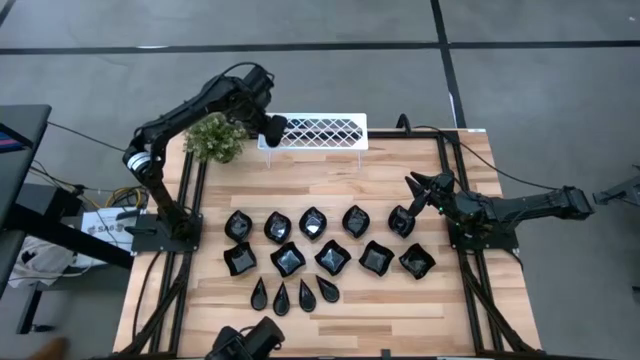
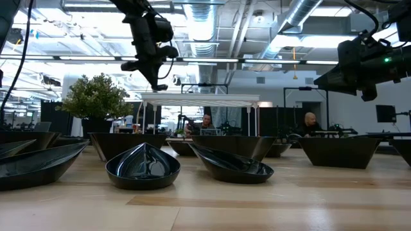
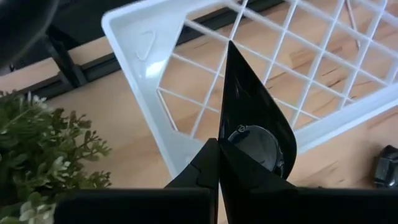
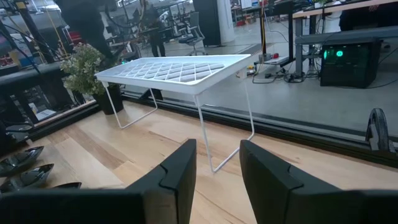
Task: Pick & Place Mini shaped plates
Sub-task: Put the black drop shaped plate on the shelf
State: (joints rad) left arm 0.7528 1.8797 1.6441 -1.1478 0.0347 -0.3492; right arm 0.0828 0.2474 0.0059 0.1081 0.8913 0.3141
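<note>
Left wrist view: the left gripper (image 3: 219, 163) has its fingers pressed together on the rounded end of a slim black teardrop plate (image 3: 249, 118). The plate runs straight out past the fingertips, held on edge, its pointed tip over the lattice top of the white rack (image 3: 149, 46). Whether the tip touches the lattice is hard to say from here. The green potted plant (image 3: 43, 155) sits just beside the rack's end.

In the high view, the left gripper (image 1: 272, 128) hangs over the rack's (image 1: 313, 131) plant-side end. The remaining mini shaped plates (image 1: 330, 255) lie in rows on the wooden table (image 1: 410, 170), well apart from the rack: rounded bowls, then wavy squares, then four teardrops farthest from it.

The right gripper (image 1: 421, 185) waits well apart from the rack, near the end of the bowl row, fingers apart with nothing between them; the right wrist view shows the gap between its fingers (image 4: 180, 174).
</note>
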